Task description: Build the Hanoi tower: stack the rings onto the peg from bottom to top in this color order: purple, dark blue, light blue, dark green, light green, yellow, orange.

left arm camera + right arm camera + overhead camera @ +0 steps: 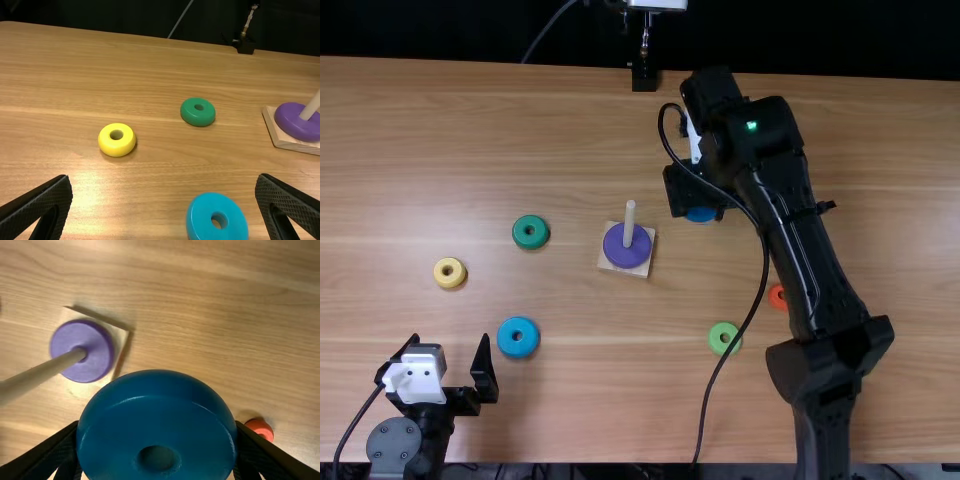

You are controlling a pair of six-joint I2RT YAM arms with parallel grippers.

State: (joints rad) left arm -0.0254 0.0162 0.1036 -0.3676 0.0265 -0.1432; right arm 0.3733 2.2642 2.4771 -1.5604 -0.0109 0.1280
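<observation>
1. One of seven rings is on: purple ring [640,251] lies around the peg [629,222], down on the square base [635,272], near mid-table. First colour, right order.
2. Peg is the long axis: upright from the base, free tip up. Base sits a bit skewed to the table [570,400] edges.
3. Dark blue ring [155,412] is next, in hand, off the peg. It's beyond and to the right of the peg in top view. Hole faces the wrist camera; ring is round, no long axis. Can't tell if it's level.
4. Right gripper [157,424] is clamped on that ring, fingers parted by its width.
5. Five more left, all loose on the table, apart: dark green ring [540,236], light blue ring [528,345], light green ring [715,332], yellow ring [450,283], orange ring [260,429]. The first four lie flat, holes up.
6. Left gripper [164,177] has fingers spread wide, nothing held, near the light blue ring.
7. Roughly early stage; seating dark blue would make two.
</observation>
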